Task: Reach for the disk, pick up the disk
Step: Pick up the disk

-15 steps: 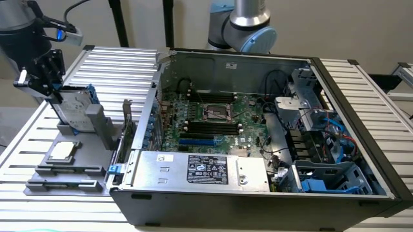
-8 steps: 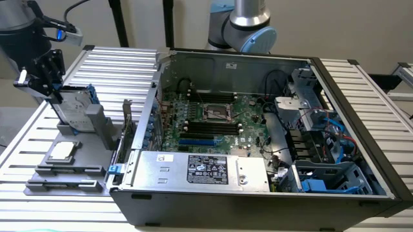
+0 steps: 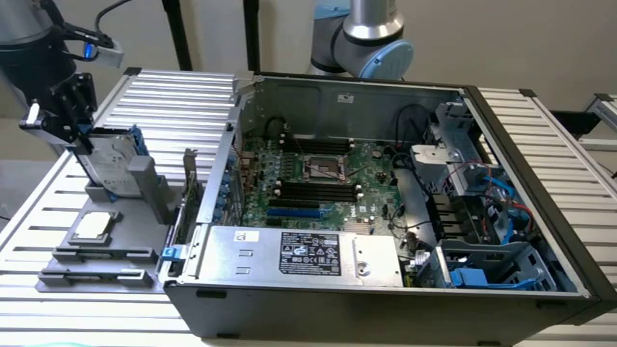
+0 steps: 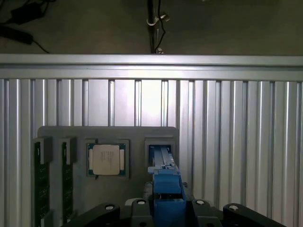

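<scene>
- Gripper: the black two-fingered gripper [image 3: 82, 141] sits at the exterior view's left. We read its fingers as closed on the upper edge of the disk.
- Disk: the rectangular silver-grey hard drive with blue plastic carrier rails [image 3: 108, 163] stands on edge. Its lower part sits in a slot of the flat grey plastic fixture tray [image 3: 58, 278]. In the wrist view we look straight down its blue rail [image 4: 165, 182] into that slot.
- Neighbours: the small square silver CPU chip [image 4: 107, 159] lies in its own recess just beside the slot. The open black computer case [image 3: 386, 303] stands near, on the ribbed aluminium table [image 3: 173, 94].
- Step in hand: we judge this to be the pick-up, with the disk not yet clear of the slot.
- Doing it well: we would draw the disk out along the line of the slot, slowly and without twist. The grip is high and the weight hangs below, so a skewed pull could bind the rails or shift the tray.
</scene>
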`<state>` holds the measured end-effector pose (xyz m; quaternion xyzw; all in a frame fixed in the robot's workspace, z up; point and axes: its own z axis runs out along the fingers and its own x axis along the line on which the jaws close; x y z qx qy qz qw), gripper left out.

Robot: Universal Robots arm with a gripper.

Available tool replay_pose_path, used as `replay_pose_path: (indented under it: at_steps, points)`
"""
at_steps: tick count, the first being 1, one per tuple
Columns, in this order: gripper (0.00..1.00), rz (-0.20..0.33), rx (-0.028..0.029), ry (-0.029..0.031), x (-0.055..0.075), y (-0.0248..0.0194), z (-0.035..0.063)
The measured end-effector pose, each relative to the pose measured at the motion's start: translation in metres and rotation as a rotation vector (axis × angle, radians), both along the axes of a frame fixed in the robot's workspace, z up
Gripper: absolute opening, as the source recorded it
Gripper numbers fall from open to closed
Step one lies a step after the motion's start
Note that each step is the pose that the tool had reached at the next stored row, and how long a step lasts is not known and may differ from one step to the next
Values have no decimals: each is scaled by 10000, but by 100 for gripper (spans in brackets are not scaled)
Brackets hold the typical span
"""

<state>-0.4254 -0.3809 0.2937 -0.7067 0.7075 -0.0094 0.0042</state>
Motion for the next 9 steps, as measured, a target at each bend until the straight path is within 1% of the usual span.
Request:
replay_pose_path:
  at_steps: [4, 9]
  points:
    - [33, 0, 0, 0, 0, 0, 55]
    - [33, 0, -1, 1, 0, 0, 159]
